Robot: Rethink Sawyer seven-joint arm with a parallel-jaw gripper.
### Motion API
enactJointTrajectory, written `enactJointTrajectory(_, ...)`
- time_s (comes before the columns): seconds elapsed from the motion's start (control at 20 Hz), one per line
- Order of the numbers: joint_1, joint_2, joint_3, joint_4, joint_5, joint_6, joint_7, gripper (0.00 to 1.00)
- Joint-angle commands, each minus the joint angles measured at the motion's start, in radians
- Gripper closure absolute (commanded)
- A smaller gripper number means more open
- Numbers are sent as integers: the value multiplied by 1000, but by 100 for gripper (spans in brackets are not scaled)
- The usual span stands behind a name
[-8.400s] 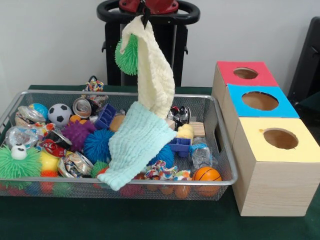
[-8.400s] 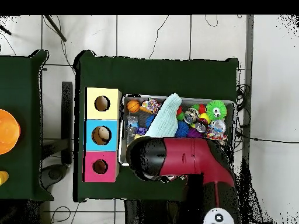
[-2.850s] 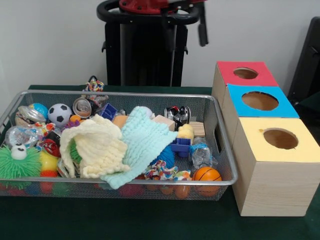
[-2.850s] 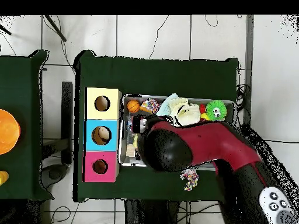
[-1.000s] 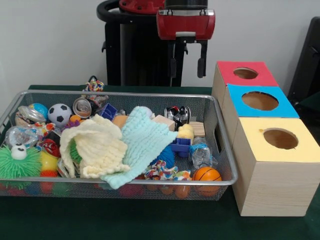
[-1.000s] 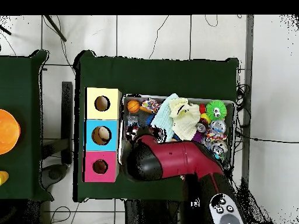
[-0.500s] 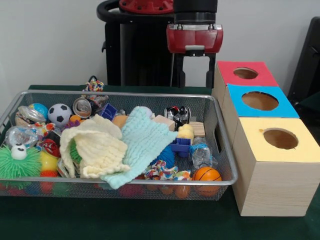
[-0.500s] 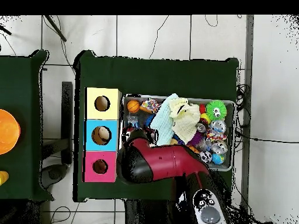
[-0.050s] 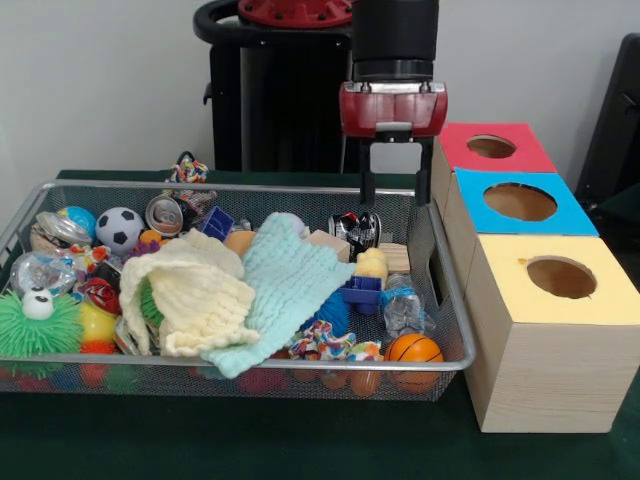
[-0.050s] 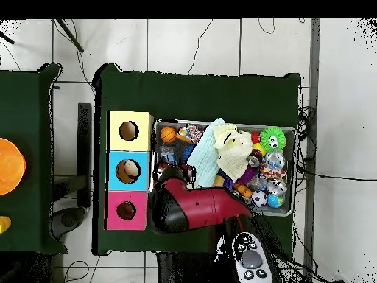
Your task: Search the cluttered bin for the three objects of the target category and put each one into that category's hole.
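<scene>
Gripper (image 9: 396,171) hangs spread and empty over the bin's (image 9: 444,290) far corner by the red box (image 9: 490,146), cloths (image 9: 250,285) heaped mid-bin over toys; sorting looks barely begun, target category unclear.

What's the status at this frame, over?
Gripper open, empty, hanging over the bin's box-side end. Crushed can just below it. Yellow cloth and mint cloth lie over the middle clutter, hiding items.

place: lab | cues: green-clothed table (image 9: 250,440), tiled floor (image 10: 191,44), loose cables (image 10: 305,118)
</scene>
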Motion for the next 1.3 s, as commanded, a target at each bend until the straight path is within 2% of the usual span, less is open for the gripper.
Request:
enactJointTrajectory(0.05,-11,85,-45,-71,5,-83,127,0)
enactJointTrajectory(0.45,-35,96,-28,-70,-7,-117,119,0)
enactJointTrajectory(1.3,19,159,-80,-120,34,-197,129,0)
